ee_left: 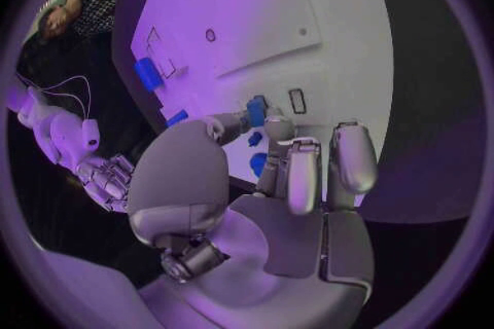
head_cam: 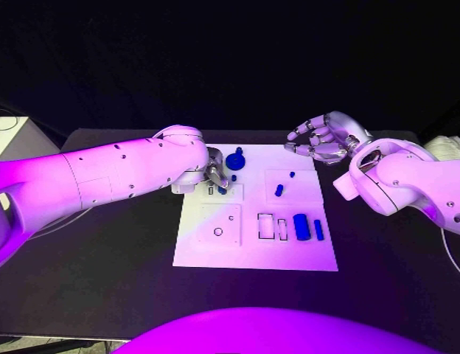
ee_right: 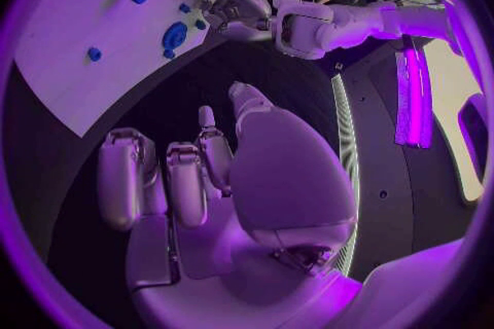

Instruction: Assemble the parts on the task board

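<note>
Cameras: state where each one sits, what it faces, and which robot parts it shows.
Head view: on the head, looking down at the task board, both arms entering.
Left wrist view: behind the left hand, facing the board and a blue part.
Right wrist view: behind the right hand, facing the board's edge.
Shared: board, left hand.

— How is the left hand point(head_cam: 211, 171) placed?
— It is lowered over the far left part of the task board point(head_cam: 253, 254), fingers pointed down at a small blue part point(ee_left: 256, 110); a grip cannot be confirmed.
— And the right hand point(head_cam: 317, 138)?
— It is held just past the board's far right corner, fingers curled in, nothing held.
</note>
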Robot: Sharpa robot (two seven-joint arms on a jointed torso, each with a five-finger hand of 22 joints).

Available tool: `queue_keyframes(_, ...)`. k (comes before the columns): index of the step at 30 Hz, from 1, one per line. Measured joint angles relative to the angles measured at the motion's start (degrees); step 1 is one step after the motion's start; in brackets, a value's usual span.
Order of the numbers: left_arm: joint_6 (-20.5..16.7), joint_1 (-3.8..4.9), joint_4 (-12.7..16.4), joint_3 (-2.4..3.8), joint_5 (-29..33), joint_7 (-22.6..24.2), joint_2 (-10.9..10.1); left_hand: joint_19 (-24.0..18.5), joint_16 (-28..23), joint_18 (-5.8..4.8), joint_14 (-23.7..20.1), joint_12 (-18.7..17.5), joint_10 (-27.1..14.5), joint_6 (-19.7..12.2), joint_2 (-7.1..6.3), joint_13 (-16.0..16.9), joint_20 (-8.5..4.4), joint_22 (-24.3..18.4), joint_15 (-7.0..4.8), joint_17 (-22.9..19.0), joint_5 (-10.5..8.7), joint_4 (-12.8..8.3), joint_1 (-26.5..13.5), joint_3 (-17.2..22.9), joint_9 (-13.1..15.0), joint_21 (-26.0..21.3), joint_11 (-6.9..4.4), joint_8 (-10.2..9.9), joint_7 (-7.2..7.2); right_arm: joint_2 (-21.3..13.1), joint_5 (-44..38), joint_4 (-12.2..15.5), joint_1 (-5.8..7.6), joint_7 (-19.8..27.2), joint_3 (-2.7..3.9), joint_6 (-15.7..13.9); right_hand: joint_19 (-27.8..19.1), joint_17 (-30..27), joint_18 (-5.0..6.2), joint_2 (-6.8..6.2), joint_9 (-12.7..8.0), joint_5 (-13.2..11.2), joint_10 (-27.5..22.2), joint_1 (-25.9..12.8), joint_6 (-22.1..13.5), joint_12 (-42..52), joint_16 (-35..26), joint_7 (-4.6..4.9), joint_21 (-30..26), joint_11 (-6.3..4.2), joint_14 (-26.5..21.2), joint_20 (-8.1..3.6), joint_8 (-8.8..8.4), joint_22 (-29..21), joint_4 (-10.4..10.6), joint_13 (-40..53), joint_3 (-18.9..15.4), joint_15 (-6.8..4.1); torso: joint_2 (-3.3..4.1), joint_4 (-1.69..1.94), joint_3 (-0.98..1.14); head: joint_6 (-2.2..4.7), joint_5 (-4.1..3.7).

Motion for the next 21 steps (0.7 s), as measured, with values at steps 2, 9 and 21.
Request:
queue_keyframes(2,0.1,0.01,-0.1,0.01,0.1,0.0,0.1,0.0,0.0,0.00,0.0,0.0,-0.1,0.1,-0.29,0.0,0.00,0.0,0.00,0.0,-0.01,-0.3,-0.3,0.3,0.0,0.0,-0.12,0.0,-0.14,0.0,0.0,0.0,0.00,0.0,0.00,0.0,0.0,0.0,0.00,0.00,0.0,0.0,0.0,0.0,0.0,0.0,0.0,0.00,0.0,0.00,0.0,0.00,0.00,0.0,0.0,0.0,0.0,0.00,0.00,0.01,0.00,-0.05,-0.02)
queue_keyframes(9,0.2,0.01,-0.3,0.01,0.4,-0.1,0.1,0.0,0.0,0.00,0.0,0.0,-0.2,0.7,-0.59,0.0,0.00,0.0,0.00,0.0,-0.01,-0.5,-1.2,0.5,0.0,0.0,-0.22,0.0,-0.30,0.0,0.0,0.0,0.00,0.0,0.00,0.0,0.0,0.0,0.00,0.00,0.0,0.0,0.0,0.0,0.0,0.0,0.0,0.00,0.0,0.00,0.0,0.00,0.00,0.0,0.0,0.0,0.0,0.00,-0.01,0.03,0.00,-0.20,-0.08)
queue_keyframes(21,0.3,-0.02,-0.5,-0.02,0.7,-0.2,0.2,0.0,0.0,0.01,0.0,0.0,-0.2,0.8,-1.06,0.0,0.00,-0.1,0.00,0.0,0.01,0.6,-2.7,-1.1,0.3,0.0,-0.24,-0.3,-0.40,0.0,0.0,0.1,0.00,0.0,0.00,0.0,0.0,0.0,0.00,0.00,0.0,0.0,0.0,0.0,0.0,0.0,0.0,0.00,0.0,0.00,0.0,0.00,0.00,0.0,0.0,0.0,0.0,0.00,-0.06,0.03,-0.01,-0.44,-0.19)
